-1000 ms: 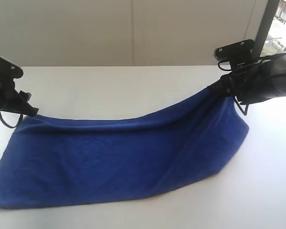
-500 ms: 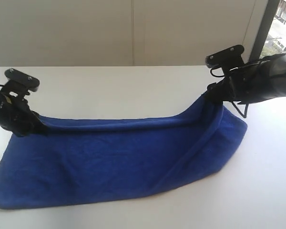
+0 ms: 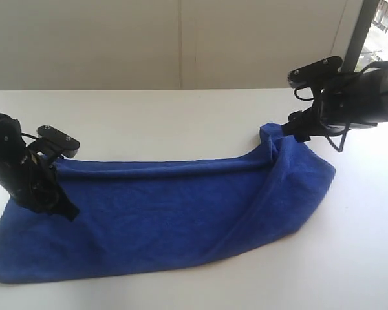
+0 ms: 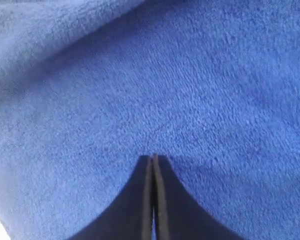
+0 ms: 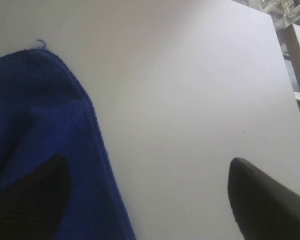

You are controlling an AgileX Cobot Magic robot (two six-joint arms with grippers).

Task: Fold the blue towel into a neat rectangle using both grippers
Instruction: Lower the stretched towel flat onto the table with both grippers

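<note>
The blue towel (image 3: pixel 181 213) lies on the white table (image 3: pixel 181 116), folded loosely, with a rolled back edge and a bunched corner at the right. My left gripper (image 3: pixel 68 213) rests on the towel's left part. In the left wrist view its fingers (image 4: pixel 153 157) are nearly closed, tips against the cloth (image 4: pixel 190 75). My right gripper (image 3: pixel 291 132) hovers just to the right of the bunched right corner. It stands wide open (image 5: pixel 147 165), one finger over the towel (image 5: pixel 35 110) and the other over bare table.
A pale wall (image 3: pixel 181 39) runs behind the table. A dark window post (image 3: pixel 359 32) stands at the back right. The table's far edge (image 5: pixel 277 35) shows in the right wrist view.
The left gripper came off the towel's back left edge and moved forward and down onto the cloth. The right gripper opened, let go of the right corner and drew back; the corner slumped.
</note>
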